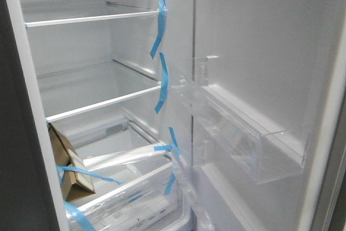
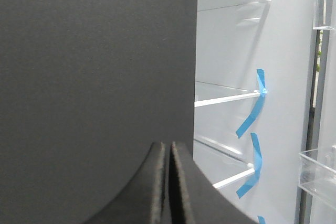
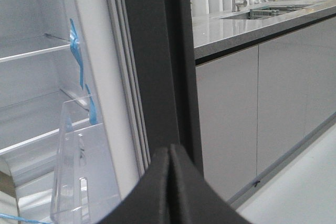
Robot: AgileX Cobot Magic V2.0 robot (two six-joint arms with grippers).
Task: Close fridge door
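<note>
The fridge door [image 1: 259, 47] stands open at the right of the front view, its white lining facing me with clear shelf bins [image 1: 254, 139] on it. In the right wrist view its dark grey edge [image 3: 157, 61] runs upright next to the white lining [image 3: 97, 77] and a clear bin [image 3: 79, 166]. My right gripper [image 3: 170, 150] is shut and empty, its tips close to that dark edge. My left gripper [image 2: 170, 148] is also shut and empty, in front of a matte dark grey panel [image 2: 94, 66] beside the open compartment. Neither gripper shows in the front view.
Inside the fridge are glass shelves [image 1: 102, 104], blue tape strips [image 1: 161, 22] and a taped cardboard box [image 1: 67, 166] low at the left. Right of the door stand glossy light grey cabinet fronts [image 3: 273, 103] under a grey counter with a sink [image 3: 262, 19].
</note>
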